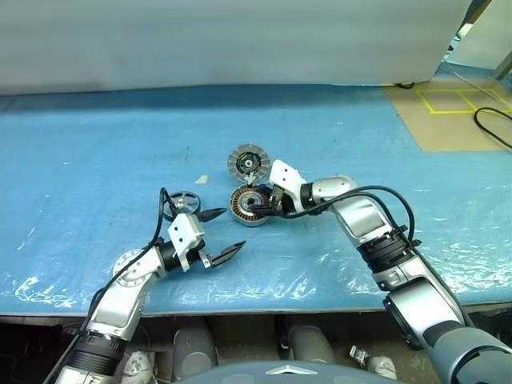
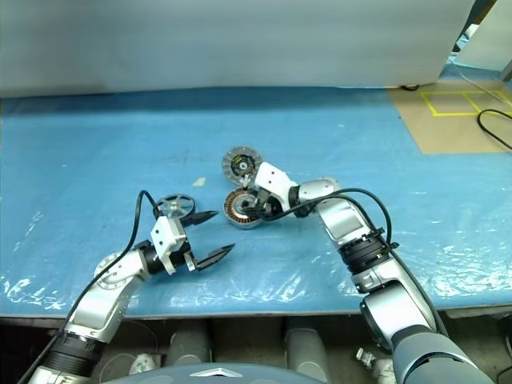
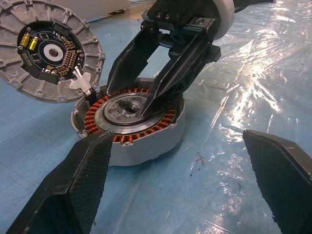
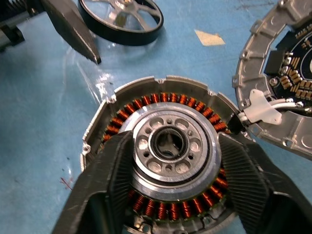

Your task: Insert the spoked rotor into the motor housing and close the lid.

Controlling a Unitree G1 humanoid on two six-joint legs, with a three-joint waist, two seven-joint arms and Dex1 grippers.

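Head views. Spoked rotor (image 1: 182,202): flat on the blue bench (image 1: 96,152), just beyond the left end effector (image 1: 222,234), whose fingers stand wide and empty; this arm is much the nearer. Motor housing (image 1: 248,206): windings up, right of the rotor, lid (image 1: 247,162) swung open behind it. Open bench all round; front edge near.

Left wrist view. Right end effector (image 3: 146,100): poised over the housing's centre, fingers parted, holding nothing.

Right wrist view. Housing bore unfilled; rotor lies beyond its rim, apart from it.
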